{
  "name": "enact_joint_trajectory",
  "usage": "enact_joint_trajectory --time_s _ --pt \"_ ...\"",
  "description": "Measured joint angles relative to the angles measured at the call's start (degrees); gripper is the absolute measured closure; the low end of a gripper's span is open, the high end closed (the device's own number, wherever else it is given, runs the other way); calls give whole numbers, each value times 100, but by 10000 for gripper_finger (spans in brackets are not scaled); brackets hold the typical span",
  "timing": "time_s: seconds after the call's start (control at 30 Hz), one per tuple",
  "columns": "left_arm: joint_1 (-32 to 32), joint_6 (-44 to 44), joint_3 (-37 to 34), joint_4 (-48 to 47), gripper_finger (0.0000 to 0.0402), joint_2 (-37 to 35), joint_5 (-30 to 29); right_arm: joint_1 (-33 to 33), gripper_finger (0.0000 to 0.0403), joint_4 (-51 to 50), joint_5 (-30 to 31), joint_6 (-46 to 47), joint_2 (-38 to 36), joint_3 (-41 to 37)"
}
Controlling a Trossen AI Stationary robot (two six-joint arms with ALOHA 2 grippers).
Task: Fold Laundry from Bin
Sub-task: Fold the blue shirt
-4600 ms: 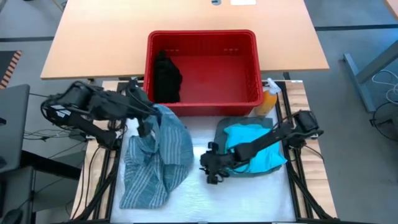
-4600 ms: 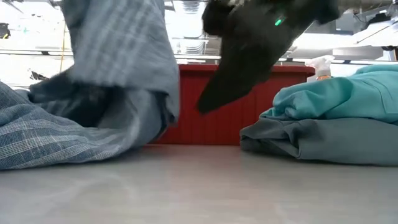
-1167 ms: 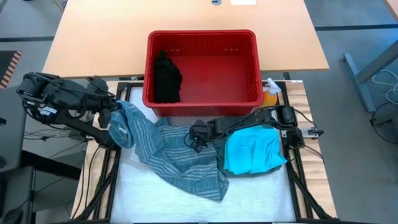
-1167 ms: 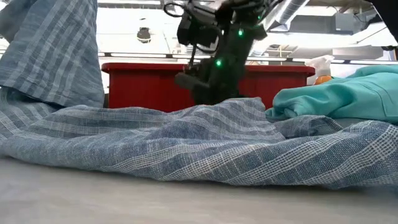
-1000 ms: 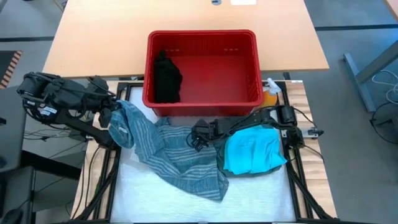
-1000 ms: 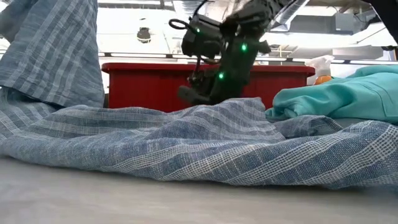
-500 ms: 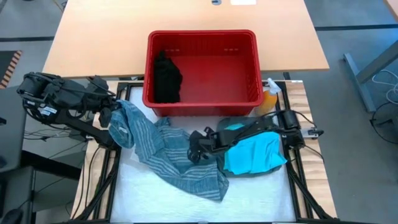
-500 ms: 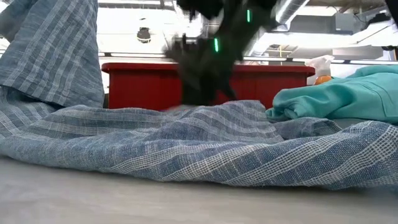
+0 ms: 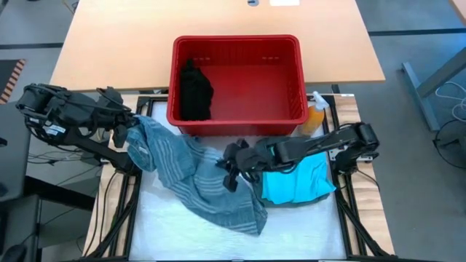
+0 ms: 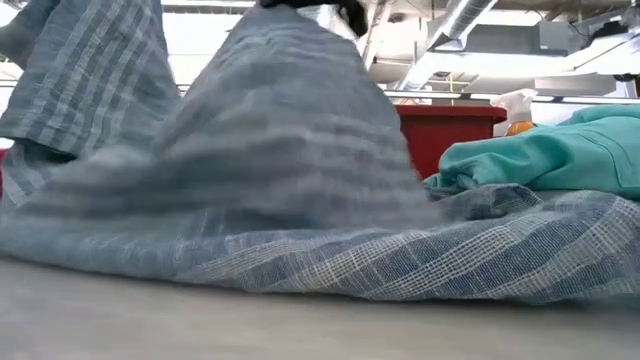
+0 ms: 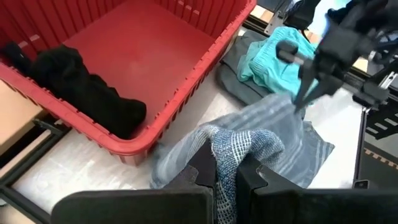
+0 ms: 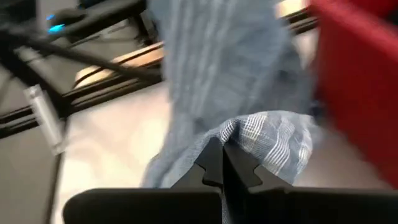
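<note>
Right gripper clamping a fold of the striped cloth at table centre, lifting it into a peak. Left gripper pinching the cloth's other end at 9 o'clock, just off the bin's near left corner. Cloth sagging between both, trailing toward 6 o'clock. Teal garment lying on a grey-green one at 3 o'clock. Black garment sitting in the bin at 12 o'clock. Orange bottle standing beside the bin's right corner.

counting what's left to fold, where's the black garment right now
In the high view the black garment lies inside the red bin, against its left wall, alone there, behind the striped cloth on the table.
</note>
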Motion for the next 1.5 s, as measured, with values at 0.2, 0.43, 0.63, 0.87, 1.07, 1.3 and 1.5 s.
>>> enact_joint_trajectory --time_s 0.2,0.43,0.63,0.87,1.07,1.3,1.5 --pt "-2 226 0 0 402 4 24 119 387 832 -2333 325 933 -13" --pt "0 514 0 -2 402 2 10 312 386 1635 -4128 1276 1441 -24" --pt "0 757 0 -2 402 7 34 1011 386 1485 -3774 1696 739 -9" --pt "-2 1062 0 -2 402 9 550 2604 386 1368 -2232 2993 653 -4" --pt "-4 1128 0 -2 402 68 804 3131 385 1356 -1738 4751 1404 -13" --pt "-7 1237 0 186 402 183 963 3124 385 1296 -1239 4857 1682 -22" --pt "-87 897 -111 21 401 226 1362 2860 385 519 -691 3818 1050 -12"
